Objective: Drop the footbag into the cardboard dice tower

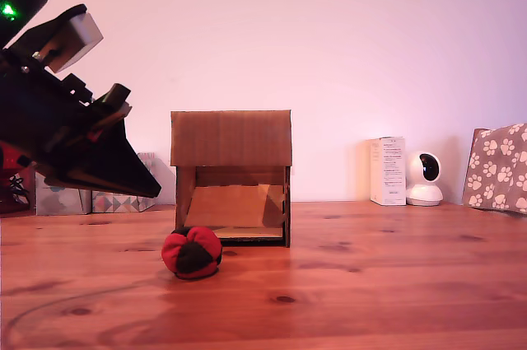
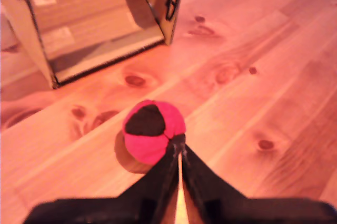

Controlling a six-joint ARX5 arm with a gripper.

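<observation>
Red-black footbag (image 1: 192, 252) on table, before open-fronted cardboard dice tower (image 1: 231, 137) (upright)

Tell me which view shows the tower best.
Exterior view: the tower is seen whole from the front, with solid upper band, opening and ramp inside. The wrist view catches only its lower front and part of a side wall, cropped at the frame edge.

Soft fabric footbag (image 1: 192, 252), matt corrugated cardboard dice tower (image 1: 231, 138), glossy knotted wooden table (image 1: 370, 284), matt black jaws.

The arm enters from the exterior view's left, tilted downward. Its gripper (image 2: 179, 147) is empty — fingers (image 2: 163, 176) pressed together.
</observation>
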